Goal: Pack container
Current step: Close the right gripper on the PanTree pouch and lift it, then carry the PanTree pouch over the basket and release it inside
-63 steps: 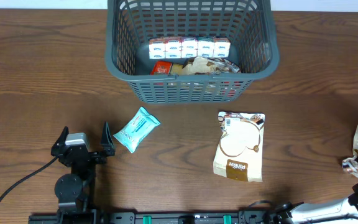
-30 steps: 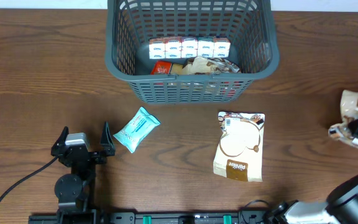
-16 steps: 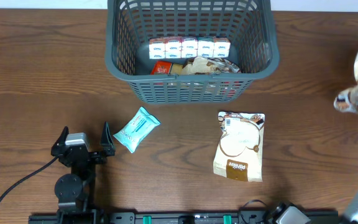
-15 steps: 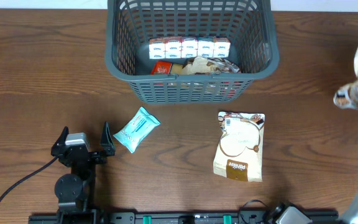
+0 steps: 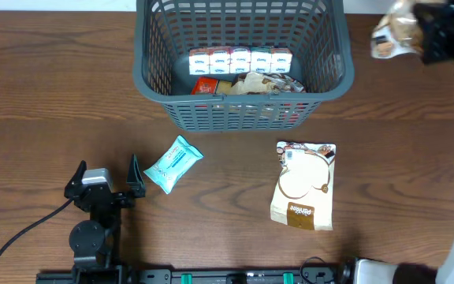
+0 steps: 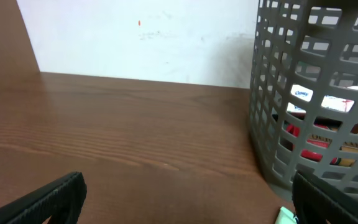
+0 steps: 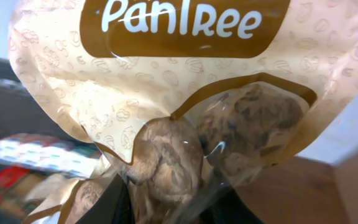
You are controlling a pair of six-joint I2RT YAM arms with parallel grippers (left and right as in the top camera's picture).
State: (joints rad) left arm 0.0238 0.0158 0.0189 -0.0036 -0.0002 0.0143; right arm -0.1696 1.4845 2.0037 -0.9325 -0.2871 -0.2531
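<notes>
- Overhead: fixed above, looks straight down on the brown wood-grain surface (image 5: 53,95); the dark grey slotted plastic basket (image 5: 243,118) is cut off at the top edge.
- Left wrist: held well above the surface, facing level toward the white wall (image 6: 135,37); same basket's side wall is close at right.
- Right wrist: lens almost against a beige printed plastic snack bag (image 7: 185,93), which fills the frame; overhead has that bag top right.
</notes>
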